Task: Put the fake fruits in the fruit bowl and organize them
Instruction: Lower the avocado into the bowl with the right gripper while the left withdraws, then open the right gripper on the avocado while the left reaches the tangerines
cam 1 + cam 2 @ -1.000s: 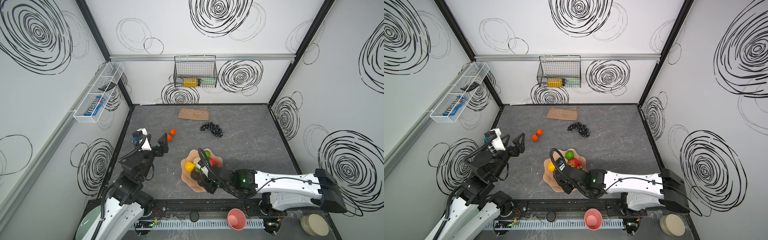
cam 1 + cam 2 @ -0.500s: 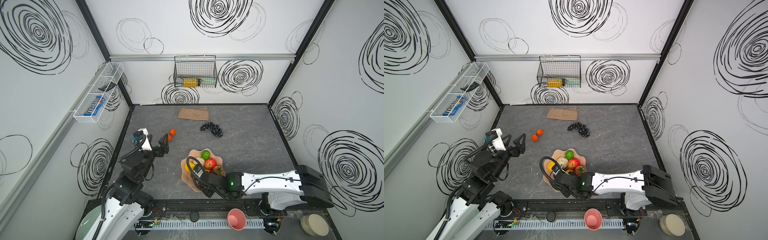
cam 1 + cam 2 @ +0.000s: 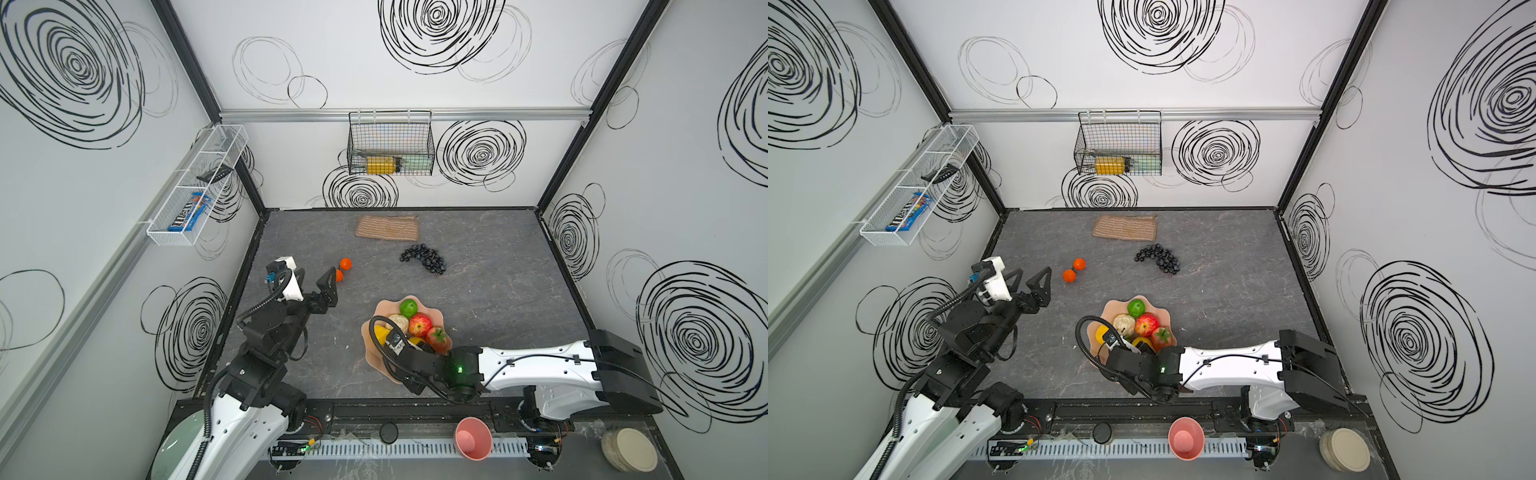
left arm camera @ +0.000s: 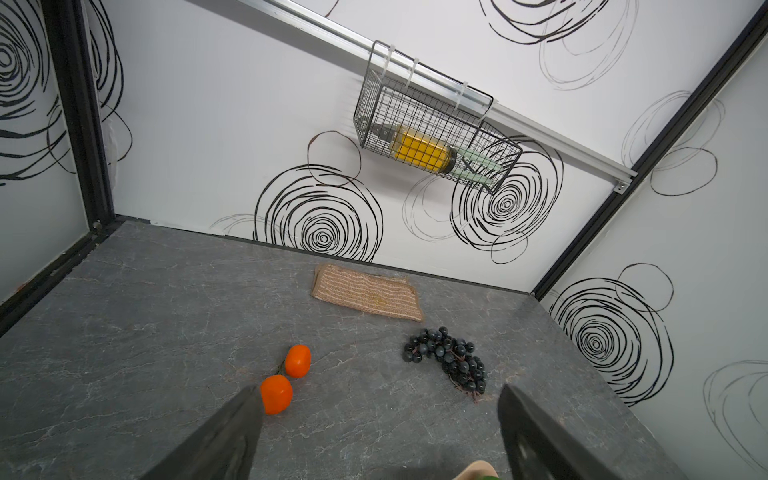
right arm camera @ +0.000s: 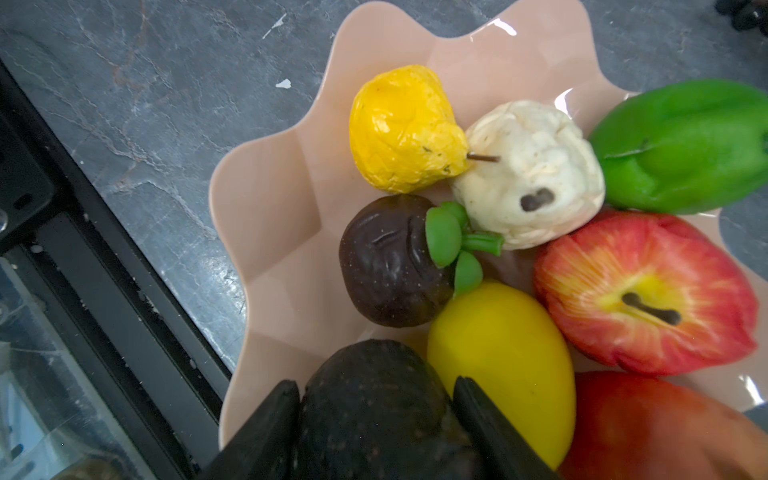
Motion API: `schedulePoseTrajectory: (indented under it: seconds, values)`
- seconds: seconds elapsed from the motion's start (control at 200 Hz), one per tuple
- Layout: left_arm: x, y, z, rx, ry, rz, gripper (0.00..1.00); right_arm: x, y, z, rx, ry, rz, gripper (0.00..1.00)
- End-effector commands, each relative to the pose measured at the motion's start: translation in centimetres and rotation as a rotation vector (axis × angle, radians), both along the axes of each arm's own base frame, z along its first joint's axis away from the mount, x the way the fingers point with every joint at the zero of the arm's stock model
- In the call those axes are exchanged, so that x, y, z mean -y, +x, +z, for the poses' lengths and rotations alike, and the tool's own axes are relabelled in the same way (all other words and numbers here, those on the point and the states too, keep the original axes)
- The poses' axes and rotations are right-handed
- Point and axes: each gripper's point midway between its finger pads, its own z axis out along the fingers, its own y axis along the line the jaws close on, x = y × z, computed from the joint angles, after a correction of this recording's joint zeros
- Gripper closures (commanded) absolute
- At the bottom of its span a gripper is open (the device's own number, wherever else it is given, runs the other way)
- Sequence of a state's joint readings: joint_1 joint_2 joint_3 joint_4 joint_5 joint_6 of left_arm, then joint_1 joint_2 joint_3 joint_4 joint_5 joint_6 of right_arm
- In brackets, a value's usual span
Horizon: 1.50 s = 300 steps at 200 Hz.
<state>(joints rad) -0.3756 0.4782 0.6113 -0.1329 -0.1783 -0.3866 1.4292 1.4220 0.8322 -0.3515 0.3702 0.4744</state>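
One dark avocado point(image 5: 374, 415) sits within the right gripper point(image 5: 376, 385), in the fruit bowl point(image 5: 266, 199); clamped or loose, cannot tell.

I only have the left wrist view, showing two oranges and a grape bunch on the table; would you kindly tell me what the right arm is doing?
Observer: The right gripper is over the fruit bowl, its jaws either side of a dark avocado; I cannot tell whether they grip it.
Operator: Thank you. What else lies in the bowl?
Observer: A red apple, green lime, cream pear, tomato, smooth lemon, wrinkled yellow fruit and a dark round fruit with green leaves.
Operator: And where is my left gripper relative to it?
Observer: In both top views the left gripper stands left of the bowl, apart from it, near the oranges.
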Motion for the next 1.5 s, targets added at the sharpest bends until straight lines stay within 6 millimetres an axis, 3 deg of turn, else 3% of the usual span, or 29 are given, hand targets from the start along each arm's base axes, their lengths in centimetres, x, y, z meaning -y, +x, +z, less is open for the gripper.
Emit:
schedulePoseTrajectory:
  seconds: [0.0, 0.44, 0.67, 0.831, 1.071, 1.306, 1.496]
  values:
    - [0.0, 0.2, 0.6, 0.026, -0.022, -0.002, 0.08, 0.1, 0.1, 0.3, 0.022, -0.005, -0.012, 0.33]
    - [0.0, 0.5, 0.3, 0.016, -0.027, -0.003, 0.08, 0.6, -0.1, 1.5, 0.018, 0.039, -0.020, 0.23]
    - [1.2, 1.7, -1.2, -0.049, -0.032, -0.054, 0.08, 0.5, 0.0, 4.7, 0.025, 0.128, -0.022, 0.18]
    - [1.7, 4.1, -4.2, -0.196, 0.010, -0.046, 0.11, 1.4, 0.4, 7.7, 0.072, 0.220, -0.035, 0.16]
    - [0.5, 7.9, -9.8, -0.403, 0.039, 0.151, 0.09, 3.8, 2.0, 12.0, 0.125, 0.418, -0.074, 0.14]
    - [-0.2, 12.1, -15.3, -0.535, 0.116, 0.269, 0.12, 6.9, 4.1, 13.9, 0.142, 0.542, -0.130, 0.14]
    - [-1.1, 14.7, -19.4, -0.647, 0.145, 0.279, 0.20, 8.3, 4.2, 13.7, 0.147, 0.559, -0.154, 0.14]
